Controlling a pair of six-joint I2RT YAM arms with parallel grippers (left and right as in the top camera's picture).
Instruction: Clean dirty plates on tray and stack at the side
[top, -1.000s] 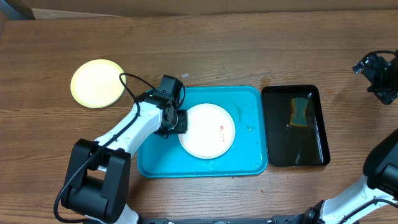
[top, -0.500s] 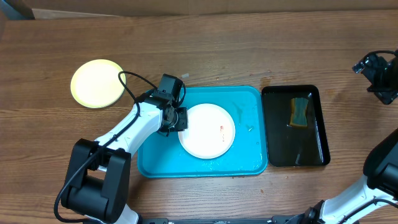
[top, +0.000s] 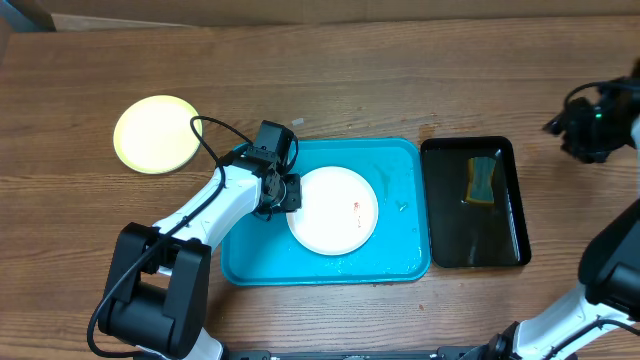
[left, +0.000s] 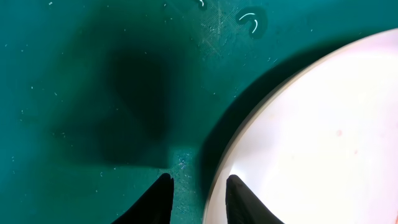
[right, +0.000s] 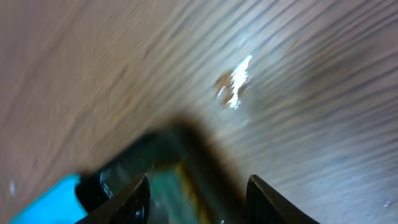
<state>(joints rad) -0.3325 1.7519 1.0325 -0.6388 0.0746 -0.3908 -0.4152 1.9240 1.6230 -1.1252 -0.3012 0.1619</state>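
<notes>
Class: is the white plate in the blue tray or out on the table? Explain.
In the tray: the white plate lies flat on the tray floor, inside its raised rim.

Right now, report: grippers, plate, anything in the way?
Left gripper astride white plate rim, grip unclear. Right gripper open, empty, near black tray. Plate smeared, on blue tray, unobstructed.

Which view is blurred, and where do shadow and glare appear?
Right wrist view: smeared by blur, with glare on the wooden table. Left wrist view: sharp, a dark shadow on the turquoise tray beside the white plate. Overhead view: mostly sharp, evenly lit.
</notes>
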